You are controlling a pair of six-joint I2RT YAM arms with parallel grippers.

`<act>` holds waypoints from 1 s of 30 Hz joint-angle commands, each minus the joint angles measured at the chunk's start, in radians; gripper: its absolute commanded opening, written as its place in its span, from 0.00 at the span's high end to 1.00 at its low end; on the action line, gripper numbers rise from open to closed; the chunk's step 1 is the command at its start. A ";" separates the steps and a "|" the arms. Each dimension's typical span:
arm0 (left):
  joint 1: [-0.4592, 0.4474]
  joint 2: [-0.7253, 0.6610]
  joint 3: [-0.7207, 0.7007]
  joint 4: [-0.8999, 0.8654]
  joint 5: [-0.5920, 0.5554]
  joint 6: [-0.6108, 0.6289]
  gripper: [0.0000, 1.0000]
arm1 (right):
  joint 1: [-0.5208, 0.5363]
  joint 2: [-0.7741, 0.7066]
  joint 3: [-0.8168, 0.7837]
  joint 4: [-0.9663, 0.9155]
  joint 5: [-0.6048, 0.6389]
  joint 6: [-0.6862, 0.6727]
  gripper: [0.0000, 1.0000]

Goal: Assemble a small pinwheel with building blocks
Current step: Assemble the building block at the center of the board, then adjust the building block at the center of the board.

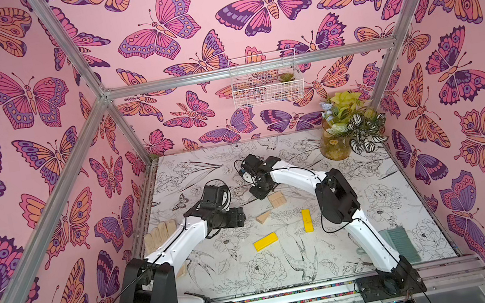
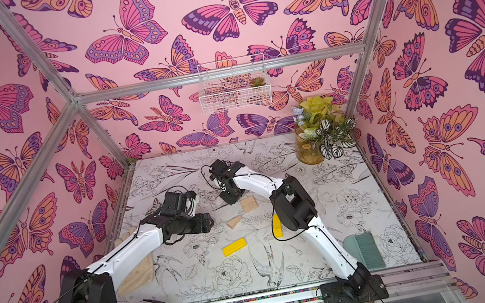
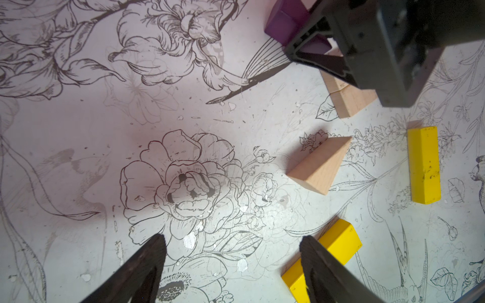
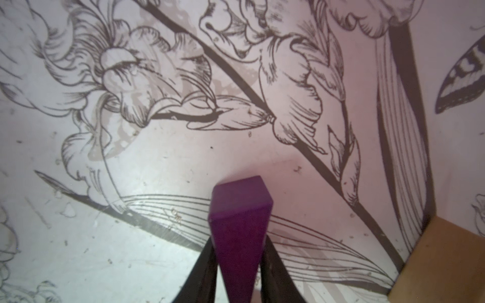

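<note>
- On the floral tabletop (image 1: 390, 187), in both top views, the building blocks lie loose between the two arms.
- Two tan rectangular blocks (image 1: 277, 200) sit side by side, with a tan wedge (image 1: 263, 217) near them.
- One yellow bar (image 1: 307, 220) lies beside the right arm; another yellow bar (image 1: 265, 241) lies apart from it, nearer the robot base.
- The right gripper (image 1: 256, 191) is lowered just beyond the tan rectangular blocks. The left gripper (image 1: 240, 216) points toward the tan wedge. Both sets of fingers are hidden in these views.
- A beige glove (image 1: 161, 232) lies behind the left arm, and a teal brush (image 1: 400, 244) lies near the right arm's base.
- Left wrist view: the left gripper's fingers (image 3: 147, 267) are spread wide above bare tabletop, holding nothing. One finger partly covers a yellow bar (image 3: 338, 244).
- The purple wedge (image 3: 283, 21) shows under the right gripper (image 3: 367, 47), next to the tan rectangular blocks (image 3: 349, 99).
- Right wrist view: the purple wedge (image 4: 240, 204) stands between the right gripper's fingers (image 4: 202, 275), which flank it closely on both sides. Whether they press on it cannot be told.
- One tan block (image 4: 441, 262) sits just beside the wedge.
</note>
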 commanded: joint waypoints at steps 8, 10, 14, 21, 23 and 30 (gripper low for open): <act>-0.006 0.027 0.027 0.014 0.000 0.012 0.16 | -0.027 -0.040 0.019 -0.009 -0.032 0.036 0.54; -0.008 0.033 0.043 0.012 0.000 0.018 0.16 | -0.035 -0.067 0.016 -0.002 -0.037 0.040 0.50; -0.012 0.053 0.086 0.011 0.004 0.027 0.16 | -0.049 -0.121 0.016 0.010 -0.046 0.048 0.41; -0.035 0.116 0.195 -0.019 0.000 0.070 0.15 | -0.087 -0.226 -0.043 0.019 -0.040 0.097 0.35; -0.042 0.139 0.231 -0.029 -0.002 0.089 0.15 | -0.105 -0.260 -0.084 0.025 -0.021 0.121 0.36; -0.055 0.241 0.379 -0.061 -0.003 0.155 0.15 | -0.161 -0.295 -0.227 0.023 0.071 0.197 0.38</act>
